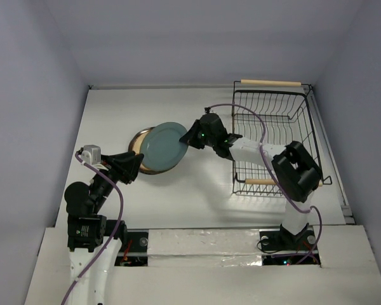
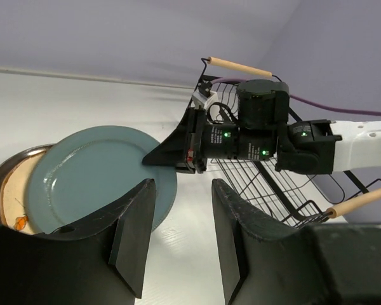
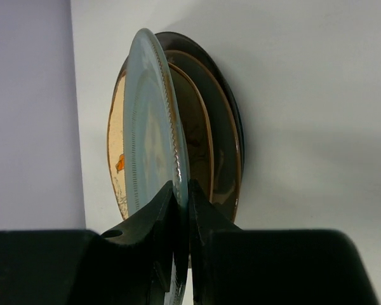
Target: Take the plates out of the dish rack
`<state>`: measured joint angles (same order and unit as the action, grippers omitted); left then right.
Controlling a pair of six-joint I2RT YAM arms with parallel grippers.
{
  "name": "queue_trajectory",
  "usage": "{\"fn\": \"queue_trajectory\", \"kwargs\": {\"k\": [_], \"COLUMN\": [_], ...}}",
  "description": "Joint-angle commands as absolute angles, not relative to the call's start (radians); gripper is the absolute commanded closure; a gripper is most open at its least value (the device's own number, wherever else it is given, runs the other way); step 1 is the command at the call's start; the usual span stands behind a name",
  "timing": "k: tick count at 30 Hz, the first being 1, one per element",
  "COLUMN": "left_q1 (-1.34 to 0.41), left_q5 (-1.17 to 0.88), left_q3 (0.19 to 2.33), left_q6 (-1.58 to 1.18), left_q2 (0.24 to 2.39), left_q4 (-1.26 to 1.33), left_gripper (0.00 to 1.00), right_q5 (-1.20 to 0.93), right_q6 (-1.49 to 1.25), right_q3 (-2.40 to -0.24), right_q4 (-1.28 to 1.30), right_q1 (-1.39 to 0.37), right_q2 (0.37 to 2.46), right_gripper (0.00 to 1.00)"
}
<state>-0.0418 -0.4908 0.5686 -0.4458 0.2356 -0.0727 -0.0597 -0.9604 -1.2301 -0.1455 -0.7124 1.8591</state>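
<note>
Left of centre on the tabletop, my right gripper [image 3: 181, 190] holds the plain teal round plate [image 1: 165, 147] over the stack.

Its fingers are pinched tight on the plate's right rim. The plate tilts, and its far rim seems to touch the stack of tan and dark brown plates [image 1: 138, 141] while the gripped side rides higher. I'd lower that side until it lies flat and centred, part the fingers only a little, then draw straight back toward the table's right edge. My left gripper [image 2: 184, 185] sits just beside the stack's near-left side, spread wide with nothing in it, so I'd keep it parked. Bare white tabletop [image 1: 197, 190] between the stack and the black wire dish rack [image 1: 270, 92] in the far right corner gives room to retreat. The rack looks emptied, but my right elbow hangs over its near wooden handle [image 1: 261, 182].
</note>
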Motion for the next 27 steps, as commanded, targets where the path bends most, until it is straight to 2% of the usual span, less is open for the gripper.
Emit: {"fn": "queue_trajectory", "kwargs": {"k": [1,3,5,6,8,9,10,12,13,15,16,22,27], "left_q1": [-0.035,-0.035,-0.035,-0.035,-0.035,-0.035,-0.035,-0.035,-0.035,-0.035,-0.035,-0.035,-0.035], "left_q5": [-0.489,-0.489,-0.489,-0.489,-0.489,-0.488,-0.489,-0.489,-0.491,-0.489,-0.491,-0.491,-0.489], "left_q3": [0.574,0.572,0.572,0.574,0.574,0.574,0.572,0.574,0.574,0.572,0.572,0.572,0.574], "left_q6": [-0.439,-0.44,-0.439,-0.439,-0.44,-0.439,-0.439,-0.439,-0.44,-0.44,-0.44,-0.439,-0.439], "left_q2": [0.249,0.247,0.245,0.245,0.245,0.244,0.244,0.244,0.244,0.244,0.244,0.245,0.245], "left_q4": [-0.038,-0.038,-0.038,-0.037,-0.038,-0.04,-0.038,-0.038,-0.038,-0.038,-0.037,-0.037,-0.037], "left_gripper": [0.63,0.63,0.63,0.62,0.62,0.62,0.62,0.62,0.62,0.62,0.62,0.62,0.62], "right_q5": [-0.049,-0.045,-0.028,-0.023,-0.012,-0.006,-0.006,0.041,0.054,0.09,0.101,0.218,0.261], "right_q6": [-1.046,-1.046,-1.037,-1.031,-1.003,-0.991,-0.958,-0.921,-0.885,-0.855,-0.823,-0.703,-0.664], "right_q3": [-1.315,-1.315,-1.331,-1.338,-1.353,-1.367,-1.376,-1.391,-1.4,-1.401,-1.402,-1.408,-1.368], "right_q4": [-0.383,-0.388,-0.346,-0.322,-0.254,-0.229,-0.203,-0.123,-0.1,-0.049,-0.031,0.135,0.161], "right_q1": [-0.733,-0.746,-0.768,-0.769,-0.778,-0.788,-0.788,-0.798,-0.798,-0.798,-0.798,-0.798,-0.798], "right_q2": [1.844,1.873,1.899,1.908,1.924,1.933,1.934,1.931,1.927,1.911,1.898,1.856,1.798], "right_gripper": [1.0,0.97,0.88,0.8,0.74,0.6,0.53,0.44,0.35,0.29,0.22,0.07,0.03]}}
